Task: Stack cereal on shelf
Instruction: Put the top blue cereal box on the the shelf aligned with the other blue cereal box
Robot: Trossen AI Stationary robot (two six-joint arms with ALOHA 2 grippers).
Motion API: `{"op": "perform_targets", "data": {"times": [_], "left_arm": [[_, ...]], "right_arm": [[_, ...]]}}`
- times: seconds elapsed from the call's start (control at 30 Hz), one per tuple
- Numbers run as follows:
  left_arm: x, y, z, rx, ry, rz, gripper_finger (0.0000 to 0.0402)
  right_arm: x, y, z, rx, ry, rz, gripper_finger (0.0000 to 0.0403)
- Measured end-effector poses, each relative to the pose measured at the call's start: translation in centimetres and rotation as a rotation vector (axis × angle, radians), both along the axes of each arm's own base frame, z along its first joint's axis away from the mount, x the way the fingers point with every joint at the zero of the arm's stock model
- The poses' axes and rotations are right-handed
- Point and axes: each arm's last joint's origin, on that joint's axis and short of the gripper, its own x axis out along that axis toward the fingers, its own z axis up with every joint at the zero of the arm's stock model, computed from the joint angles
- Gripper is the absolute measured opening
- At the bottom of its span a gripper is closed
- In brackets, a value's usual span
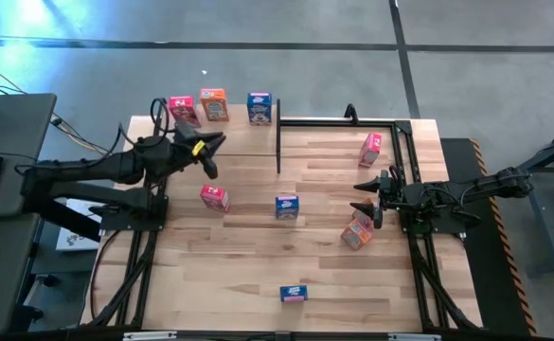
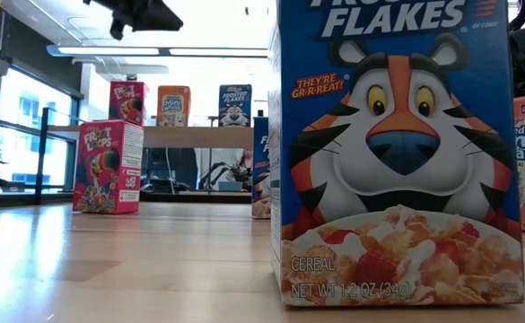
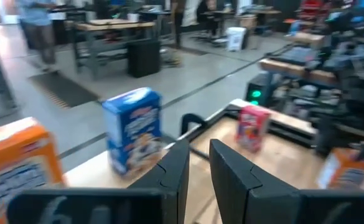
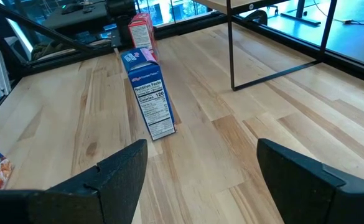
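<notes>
**Three boxes on the shelf, five on the table, both claws empty**

You have the left gripper [image 1: 210, 169] raised over the table's left side, just in front of the shelf [image 1: 258, 131], its fingers [image 3: 172, 168] pressed together with nothing between them. On the shelf board stand a pink-red box [image 1: 183, 109], an orange box [image 1: 214, 104] and a blue box [image 1: 259, 108] in a row. Your right gripper [image 1: 369, 200] sits low near the table's right edge, jaws spread wide and holding nothing.

On the table [image 1: 258, 275], a pink-red box [image 1: 214, 197] stands just below the left gripper, and a blue box [image 1: 287, 206] stands mid-table, straight ahead of the right gripper with bare wood between. An orange box [image 1: 357, 232] lies tilted just beside the right gripper. Another pink-red box [image 1: 370, 149] stands near the shelf frame's right posts. A blue box [image 1: 294, 294] sits alone by the near edge, filling the low view. The frame's black post [image 1: 278, 147] stands between the left gripper and the right-hand boxes.
</notes>
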Motion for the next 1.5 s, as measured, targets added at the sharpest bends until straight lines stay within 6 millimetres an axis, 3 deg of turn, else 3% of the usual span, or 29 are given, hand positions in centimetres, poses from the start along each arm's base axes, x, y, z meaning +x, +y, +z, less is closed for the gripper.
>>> {"op": "perform_targets", "data": {"times": [0.3, 0.6, 0.93, 1.27, 1.5], "left_arm": [[2.6, -2.0, 0.1, 0.056, -0.055, -0.184, 0.0053], [6.4, -3.6, -0.8, 0.079, 0.047, -0.260, 0.0053], [10.9, -4.7, -3.8, 0.092, 0.232, -0.295, 0.0053], [13.5, -5.9, -6.1, 0.062, 0.303, -0.364, 0.0055], [14.8, -6.5, -7.8, 0.041, 0.351, -0.404, 0.0094]], "right_arm": [[0.0, 0.0, 0.0, 0.000, 0.000, 0.000, 0.0296], [0.0, 0.0, 0.0, 0.002, 0.000, 0.005, 0.0296], [0.0, 0.0, 0.0, 0.002, 0.000, 0.004, 0.0296], [0.0, 0.0, 0.0, 0.001, 0.000, 0.004, 0.0296], [0.0, 0.0, 0.0, 0.001, 0.003, 0.004, 0.0296]]}}
